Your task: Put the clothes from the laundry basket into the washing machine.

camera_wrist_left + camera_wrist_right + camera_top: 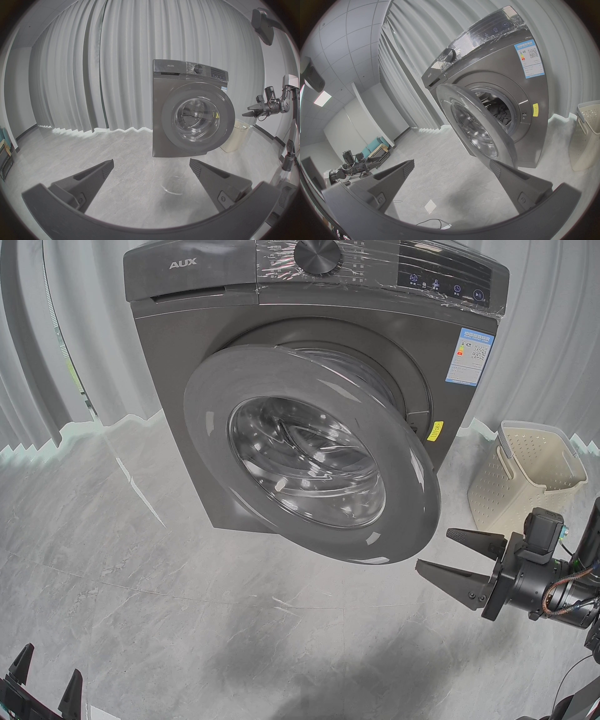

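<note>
1. Task's things: dark clothes (500, 111) lie inside the drum of the washing machine (187, 321), seen through the open mouth in the right wrist view. The laundry basket (500, 490) stands on the floor (156, 590) to the right of the machine, close to its right side. The part of the basket's inside that can be seen holds no cloth (its bottom is hidden).
2. Door (206, 402): swung open, hinged on the left. Its free edge comes out toward the near right, so the round face slants across the mouth.
3. Key relation: the right gripper (432, 547) sits just to the right of the door's free edge, near its lower part. It is close but apart, with no contact visible. The basket is beyond it, farther right.
4. Right arm pose: held out roughly level, its long axis pointing left at the door edge. Jaws apart and empty, one finger farther off, one nearer.
5. Left gripper (52, 659): low at the near left, well apart from machine and basket. Jaws apart and empty, facing the machine's front from a distance.
6. Judgement: the loading looks done or nearly so. The right arm is much the nearer to both door and basket. If the door is next, the push must go leftward and away on its face near the free edge.
7. Risk (judgement): a finger slipping past the rim instead of pressing on it.
</note>
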`<state>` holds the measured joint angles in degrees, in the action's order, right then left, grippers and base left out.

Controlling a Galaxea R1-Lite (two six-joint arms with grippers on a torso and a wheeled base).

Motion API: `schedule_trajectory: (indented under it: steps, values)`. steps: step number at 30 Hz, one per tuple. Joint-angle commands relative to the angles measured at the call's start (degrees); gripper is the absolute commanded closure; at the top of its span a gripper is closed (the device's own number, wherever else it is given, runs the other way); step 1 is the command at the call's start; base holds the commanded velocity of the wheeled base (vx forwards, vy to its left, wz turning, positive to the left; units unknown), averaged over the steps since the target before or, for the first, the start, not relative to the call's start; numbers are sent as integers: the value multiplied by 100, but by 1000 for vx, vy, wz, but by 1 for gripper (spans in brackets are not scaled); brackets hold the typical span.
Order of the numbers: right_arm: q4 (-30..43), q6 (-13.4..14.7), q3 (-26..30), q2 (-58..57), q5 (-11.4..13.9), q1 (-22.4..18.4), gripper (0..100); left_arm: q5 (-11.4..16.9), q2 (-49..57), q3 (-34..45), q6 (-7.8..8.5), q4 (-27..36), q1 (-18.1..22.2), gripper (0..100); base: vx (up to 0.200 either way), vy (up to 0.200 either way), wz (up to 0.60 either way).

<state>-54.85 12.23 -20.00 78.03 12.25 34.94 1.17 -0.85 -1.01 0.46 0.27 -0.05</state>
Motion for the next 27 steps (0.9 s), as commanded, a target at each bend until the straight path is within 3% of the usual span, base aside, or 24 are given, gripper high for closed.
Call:
schedule_trajectory:
  steps: [1, 7, 11, 19, 27]
  values:
    - [-140, 8, -56, 265, 5, 92, 0, -3, 85, 92, -2, 0, -4, 0, 200, 0, 0]
    - [-246, 8, -179, 397, 5, 57, 0, -3, 85, 92, -2, 0, -4, 0, 200, 0, 0]
    - [-246, -1, -276, 476, -12, 13, 0, -3, 85, 92, -11, 8, -4, 0, 0, 0, 0]
    - [-633, -10, -671, 757, -918, -180, 0, -3, 85, 92, -20, 8, -4, 0, 0, 0, 0]
    - [-773, -115, -12, 713, -944, -136, 0, -3, 85, 92, -20, 8, -4, 0, 0, 0, 0]
